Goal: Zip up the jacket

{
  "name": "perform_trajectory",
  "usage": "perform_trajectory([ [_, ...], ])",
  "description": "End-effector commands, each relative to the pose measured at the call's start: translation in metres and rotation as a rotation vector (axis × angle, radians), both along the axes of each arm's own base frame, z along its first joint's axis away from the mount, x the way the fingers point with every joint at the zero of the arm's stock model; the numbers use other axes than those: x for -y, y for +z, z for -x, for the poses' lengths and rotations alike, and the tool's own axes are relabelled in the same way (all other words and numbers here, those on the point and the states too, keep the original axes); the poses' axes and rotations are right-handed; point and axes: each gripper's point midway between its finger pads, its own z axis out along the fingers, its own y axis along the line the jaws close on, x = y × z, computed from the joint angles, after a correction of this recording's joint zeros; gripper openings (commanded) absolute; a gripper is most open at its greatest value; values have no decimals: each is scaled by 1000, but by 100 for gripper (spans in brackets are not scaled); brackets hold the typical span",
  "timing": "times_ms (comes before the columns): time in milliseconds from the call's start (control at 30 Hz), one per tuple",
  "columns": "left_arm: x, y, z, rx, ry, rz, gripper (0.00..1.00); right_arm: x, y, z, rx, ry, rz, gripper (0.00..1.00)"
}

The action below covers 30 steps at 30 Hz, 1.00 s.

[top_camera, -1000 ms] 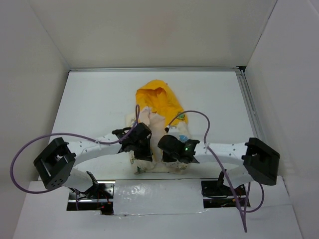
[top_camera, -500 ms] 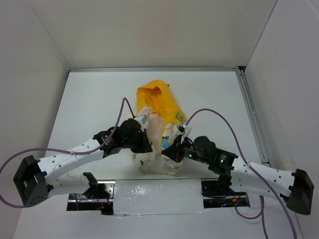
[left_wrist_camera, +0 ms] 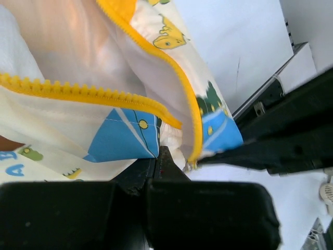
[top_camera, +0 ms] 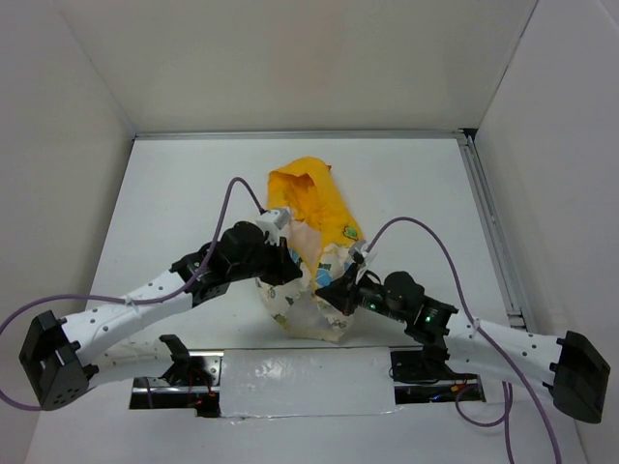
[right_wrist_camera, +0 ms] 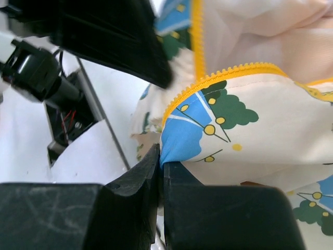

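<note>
A white counter point(top_camera: 174, 193) is seen from above, inside a white-walled booth. A small jacket point(top_camera: 324, 314) lies in the middle of the counter. It is cream cloth printed with green, blue and yellow cartoon figures. Its yellow-orange hood point(top_camera: 305, 193) points to the far side. The near part of the jacket is bunched up between two robot arms that reach in from the near edge, one from the left and one from the right. Purple cables point(top_camera: 426, 237) loop above the arms.

The left hand point(top_camera: 282, 269) sits on the left side of the jacket's front. The right hand point(top_camera: 336, 295) sits on the right side, slightly nearer. The two hands are close together, with a strip of cloth between them.

In the left wrist close-up, the two black fingers point(left_wrist_camera: 140, 174) are pressed together, pinching the jacket's cloth at their tips. A row of yellow zipper teeth point(left_wrist_camera: 78, 92) runs along the edge just above the grip. A second yellow edge curves down on the right and ends beside the black right hand.

In the right wrist close-up, the fingers are likewise closed tight, nipping a blue-and-green printed corner of the other front panel. Yellow teeth run along the top of that panel. The two rows of teeth are apart, and pale lining shows between them. The black body of the left hand fills the upper left.
</note>
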Motion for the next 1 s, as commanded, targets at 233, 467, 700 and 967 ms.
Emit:
perform_trajectory([
  [233, 10, 33, -11, 299, -141, 82, 0, 7, 45, -27, 86, 50, -236, 0],
  [467, 12, 23, -17, 397, -206, 55, 0, 10, 44, -23, 8, 128, -214, 0],
  [700, 13, 33, -9, 495, -283, 98, 0, 14, 32, -29, -77, 113, -160, 0],
  [967, 7, 32, 0, 535, -334, 96, 0, 25, 23, -31, -128, 80, -101, 0],
])
